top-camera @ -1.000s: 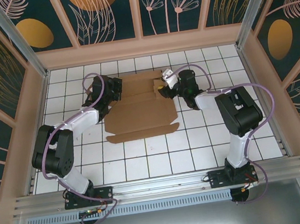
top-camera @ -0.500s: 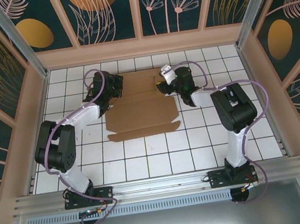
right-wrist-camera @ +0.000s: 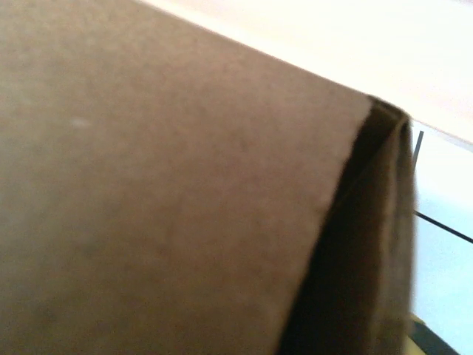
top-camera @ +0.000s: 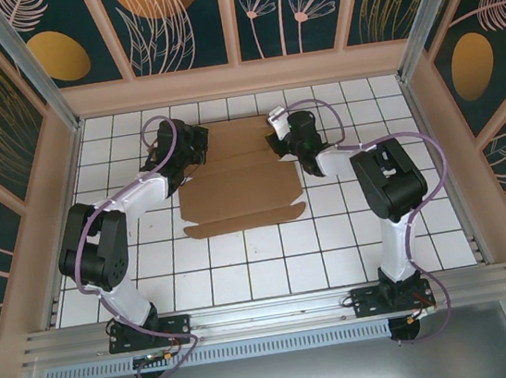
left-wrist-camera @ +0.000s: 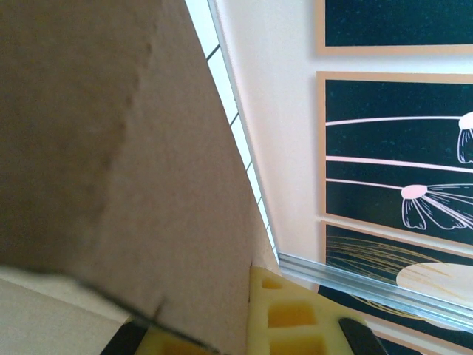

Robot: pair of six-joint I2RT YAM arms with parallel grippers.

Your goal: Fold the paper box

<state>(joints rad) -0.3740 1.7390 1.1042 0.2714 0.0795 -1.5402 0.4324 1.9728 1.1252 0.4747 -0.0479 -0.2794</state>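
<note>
Left gripper [top-camera: 194, 152]: jaws together, clamped on the paper box [top-camera: 239, 191]. In the left wrist view the brown sheet [left-wrist-camera: 111, 148] runs down between the yellow pads [left-wrist-camera: 292, 318], so the edge is pinched, not just touched. The grip sits at the box's far left corner.

Right gripper [top-camera: 282, 140]: at the box's far right corner, pressed close to the cardboard. Its jaws are apart, not closed on the sheet. The right wrist view gives a brown panel [right-wrist-camera: 162, 185] at very close range, with a second panel turned against it along a dark crease on the right.

Paper box: lies in the far half of the tabletop [top-camera: 244, 265], roughly centred between the left and right edges, its far end near the tabletop's far edge.

Progress, as a judgement:
- Early stage.
- The main panel lies flat on the tiles.
- The long narrow flap along the near side lies flat too, creased but not turned up.
- Only the far end, between the two grippers, looks lifted or partly turned over.
- Left to do: finish the far fold, bring up the near flap and side tabs, and close the shape.
</note>
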